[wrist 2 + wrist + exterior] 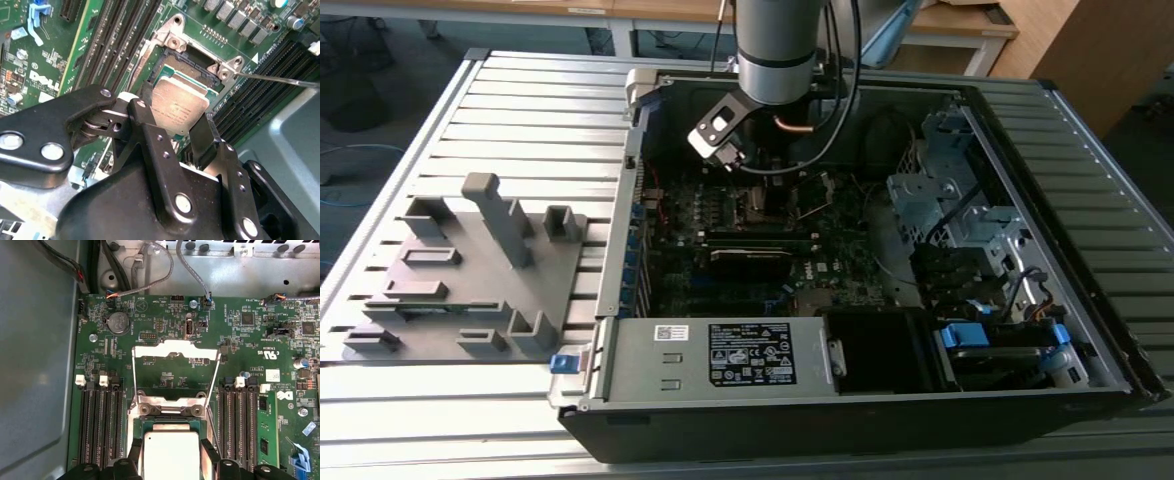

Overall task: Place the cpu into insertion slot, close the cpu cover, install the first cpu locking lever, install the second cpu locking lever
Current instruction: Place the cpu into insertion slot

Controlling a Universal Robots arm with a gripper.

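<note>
In both wrist views my gripper [172, 117] [171, 456] is shut on the cpu [177, 105] [170, 452], one black finger on each of two opposite edges. The silver-topped chip sits right over the insertion slot [187, 65] [150, 424], slightly tilted; whether it touches the slot I cannot tell. Beyond the slot the cpu cover [175, 349] stands open on its hinge. Thin locking levers [214, 385] [280, 79] are swung clear beside it. In the exterior view the gripper [750, 182] reaches down into the open computer case over the motherboard [720, 260].
Long black memory slots [100, 425] [240, 425] flank the socket on both sides. Cables [150, 270] hang near the case wall. The power supply [720, 355] and drive cage [947, 200] crowd the case. A grey fixture plate [467, 270] lies on the exterior view's left.
</note>
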